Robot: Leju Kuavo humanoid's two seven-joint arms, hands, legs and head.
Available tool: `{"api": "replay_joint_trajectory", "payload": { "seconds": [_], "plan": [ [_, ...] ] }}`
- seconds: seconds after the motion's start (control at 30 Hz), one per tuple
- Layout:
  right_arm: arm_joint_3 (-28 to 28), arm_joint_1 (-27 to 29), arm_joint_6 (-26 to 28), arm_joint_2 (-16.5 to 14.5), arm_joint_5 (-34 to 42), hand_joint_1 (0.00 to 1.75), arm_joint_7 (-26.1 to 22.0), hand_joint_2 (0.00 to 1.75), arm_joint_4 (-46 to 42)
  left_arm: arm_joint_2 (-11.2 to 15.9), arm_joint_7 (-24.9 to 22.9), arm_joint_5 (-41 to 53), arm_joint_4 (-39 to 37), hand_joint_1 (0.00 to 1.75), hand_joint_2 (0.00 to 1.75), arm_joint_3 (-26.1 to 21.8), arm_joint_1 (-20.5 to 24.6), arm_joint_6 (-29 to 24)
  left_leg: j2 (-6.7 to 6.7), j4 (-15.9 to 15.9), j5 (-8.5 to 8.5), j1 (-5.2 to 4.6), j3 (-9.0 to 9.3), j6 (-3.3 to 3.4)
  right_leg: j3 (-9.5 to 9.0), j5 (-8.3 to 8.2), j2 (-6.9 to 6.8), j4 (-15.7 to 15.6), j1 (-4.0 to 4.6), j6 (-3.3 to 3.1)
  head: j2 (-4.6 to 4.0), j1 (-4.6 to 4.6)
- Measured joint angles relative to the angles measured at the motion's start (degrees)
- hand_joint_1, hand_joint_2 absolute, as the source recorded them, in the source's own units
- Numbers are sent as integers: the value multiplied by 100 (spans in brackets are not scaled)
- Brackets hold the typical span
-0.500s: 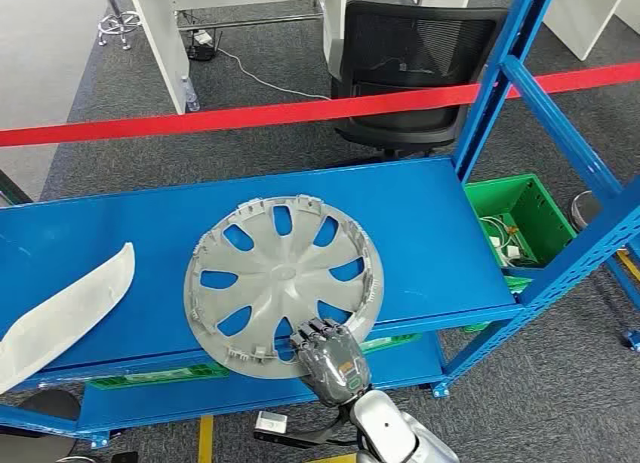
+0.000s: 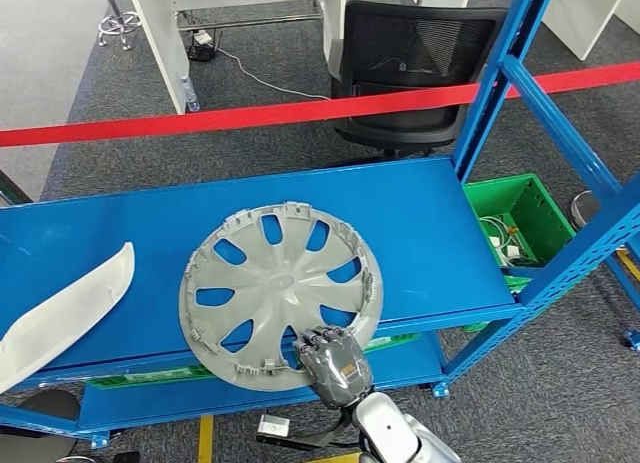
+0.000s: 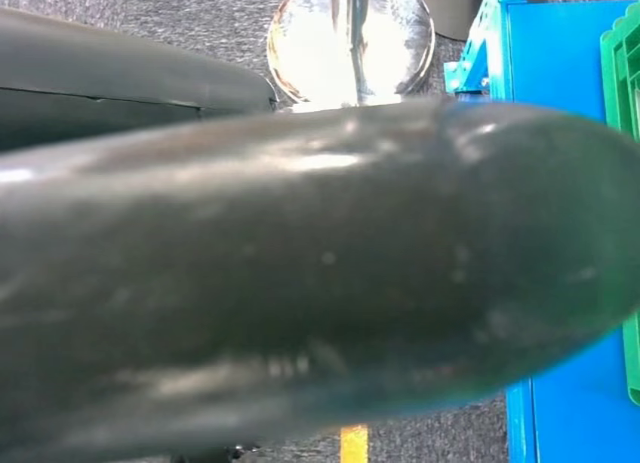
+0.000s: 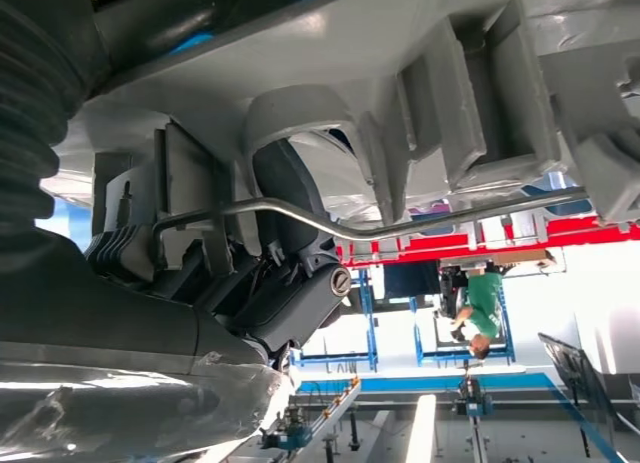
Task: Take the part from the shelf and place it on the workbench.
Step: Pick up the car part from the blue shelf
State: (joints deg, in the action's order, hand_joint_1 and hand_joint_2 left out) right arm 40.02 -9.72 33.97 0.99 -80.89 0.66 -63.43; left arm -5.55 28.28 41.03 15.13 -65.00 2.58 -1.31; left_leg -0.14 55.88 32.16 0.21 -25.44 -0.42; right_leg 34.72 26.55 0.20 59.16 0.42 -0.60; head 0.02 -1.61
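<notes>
No text, label, brand, number or sign can be read in any view. The round silver-grey plastic wheel cover (image 2: 281,293) on the blue metal shelf (image 2: 423,233) has a small emblem at its hub, too small to make out. A green strip (image 2: 151,376) along the shelf's front edge carries markings too blurred to read.

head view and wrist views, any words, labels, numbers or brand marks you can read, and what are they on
None can be read.
Hubcap: a small raised mark at its centre, too small to read.
Green strip on the front edge of the blue shelf: any print is too blurred to read.
Right robot hand: a small green and orange patch on its back, no legible text.
</notes>
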Motion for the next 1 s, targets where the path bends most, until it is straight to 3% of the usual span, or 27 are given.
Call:
{"api": "replay_joint_trajectory", "payload": {
  "seconds": [0.33,0.47,0.6,0.87,1.0],
  "plan": [
    [-6,49,216,7,-80,175,0,175,-58,-1,-26,44,0,0,0,-7,0,-151,0,0,0,0,1,0,0,0,-1,0,0,0,0,1],
    [-128,295,479,8,-231,175,-157,175,-585,-8,-74,108,0,0,0,-63,0,-412,-1,0,0,0,-1,0,0,0,-2,0,0,0,0,0],
    [-375,643,511,-45,-343,175,-591,175,-1567,-44,-113,185,0,0,175,-140,0,-652,-1,0,1,0,-2,0,0,1,-3,0,0,1,0,1],
    [-1033,1109,511,-286,-89,175,-1680,175,-2892,-87,-37,296,0,0,175,-179,1,-818,-1,0,0,-4,-1,1,-2,0,-5,-1,-4,1,0,-1],
    [-1128,1167,511,-325,-57,175,-1825,175,-2997,-87,-15,312,0,0,175,-179,2,-833,-1,0,0,-4,-1,1,-2,0,-5,-1,-5,2,-2,1]
  ]
}}
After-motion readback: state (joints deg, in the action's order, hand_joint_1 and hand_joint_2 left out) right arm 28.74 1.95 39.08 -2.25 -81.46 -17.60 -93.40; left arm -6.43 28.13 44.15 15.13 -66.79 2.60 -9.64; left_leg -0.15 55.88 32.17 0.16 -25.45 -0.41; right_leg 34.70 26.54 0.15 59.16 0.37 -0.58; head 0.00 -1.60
